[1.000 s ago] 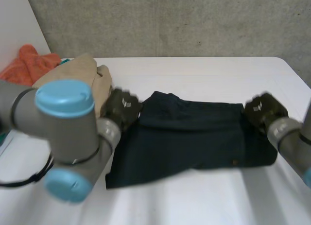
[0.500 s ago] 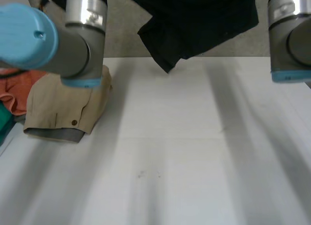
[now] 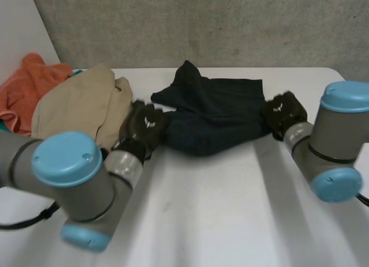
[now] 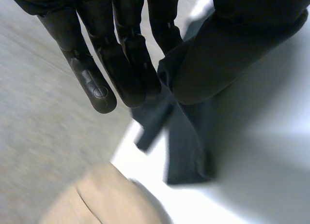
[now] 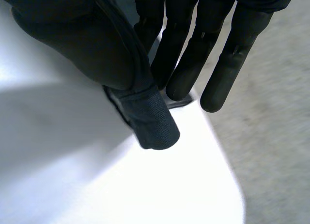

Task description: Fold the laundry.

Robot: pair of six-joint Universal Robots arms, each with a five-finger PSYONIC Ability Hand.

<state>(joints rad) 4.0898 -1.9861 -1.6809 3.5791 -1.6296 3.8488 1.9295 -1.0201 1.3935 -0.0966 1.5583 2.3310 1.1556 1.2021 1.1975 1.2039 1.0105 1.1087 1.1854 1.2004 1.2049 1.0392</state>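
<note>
Head view first: the dark garment is seen held bunched over the table, near the middle of the far edge, with one flap standing up toward that edge. It is held at both ends. The left hand is set low at the end facing the left edge, and the right hand at the end facing the right edge.

Several things could be judged to go wrong from here. If the cloth is let go as it is, the creases and the raised flap would be folded in, and an untidy fold would result. If the ends are drawn apart unevenly, the thin pinch at either end could be lost and that end dropped. The beige garment, heaped by the far left corner just beside the left hand, could be caught and dragged by that hand. Little room is left at the far edge, so the cloth could be pushed over it. An orange cloth lies past the left edge, out of the way.

Both forearms are stretched forward and kept low over the table. In the left wrist view the fingers are held straight, and the cloth appears pinched between them and the cloth-wrapped thumb. In the right wrist view the same grip is seen: straight fingers, with a hem nipped against the thumb.
</note>
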